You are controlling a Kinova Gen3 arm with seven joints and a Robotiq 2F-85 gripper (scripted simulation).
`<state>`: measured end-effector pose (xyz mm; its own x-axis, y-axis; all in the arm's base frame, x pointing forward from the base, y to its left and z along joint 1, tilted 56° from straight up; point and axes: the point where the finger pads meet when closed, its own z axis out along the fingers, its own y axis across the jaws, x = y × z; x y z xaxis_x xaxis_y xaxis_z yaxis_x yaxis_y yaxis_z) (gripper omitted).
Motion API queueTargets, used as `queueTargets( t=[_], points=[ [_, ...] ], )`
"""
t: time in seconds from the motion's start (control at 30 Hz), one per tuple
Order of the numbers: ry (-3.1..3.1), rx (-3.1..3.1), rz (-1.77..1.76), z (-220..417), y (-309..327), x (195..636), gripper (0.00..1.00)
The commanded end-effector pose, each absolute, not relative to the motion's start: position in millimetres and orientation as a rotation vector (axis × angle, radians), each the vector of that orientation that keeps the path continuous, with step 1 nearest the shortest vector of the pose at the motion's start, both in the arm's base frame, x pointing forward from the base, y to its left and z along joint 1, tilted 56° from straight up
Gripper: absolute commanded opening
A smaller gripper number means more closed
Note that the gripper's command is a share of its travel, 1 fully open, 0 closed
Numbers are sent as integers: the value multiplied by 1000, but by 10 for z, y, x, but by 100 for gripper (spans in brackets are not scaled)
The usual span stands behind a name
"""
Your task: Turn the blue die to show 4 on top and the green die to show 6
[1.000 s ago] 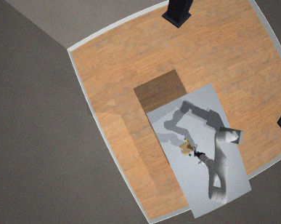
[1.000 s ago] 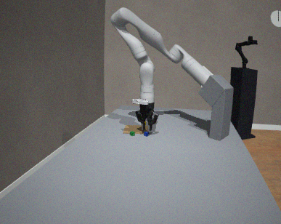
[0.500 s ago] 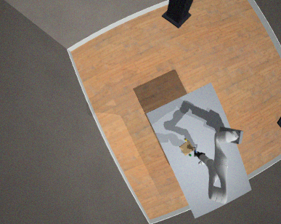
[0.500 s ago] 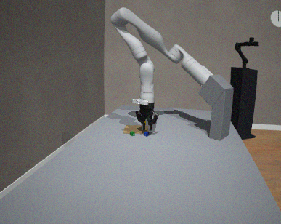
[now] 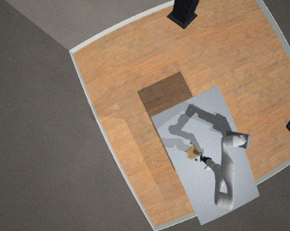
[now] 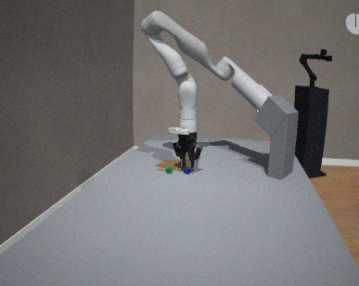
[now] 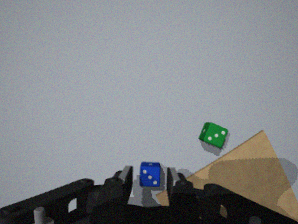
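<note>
Lab-like room, arm [image 5: 226,169] [image 6: 188,97] on table [image 5: 234,187] [image 6: 174,223], black pedestal [image 6: 311,130]
</note>
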<state>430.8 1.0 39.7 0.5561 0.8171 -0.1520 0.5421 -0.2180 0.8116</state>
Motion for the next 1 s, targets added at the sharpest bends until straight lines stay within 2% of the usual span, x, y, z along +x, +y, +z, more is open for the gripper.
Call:
queueTargets(
  t=[0.0,0.97],
  points=[
    [1099,1901,384,376,-28,4327,35],
    [1099,1901,384,290,-110,4422,35]
  ],
)
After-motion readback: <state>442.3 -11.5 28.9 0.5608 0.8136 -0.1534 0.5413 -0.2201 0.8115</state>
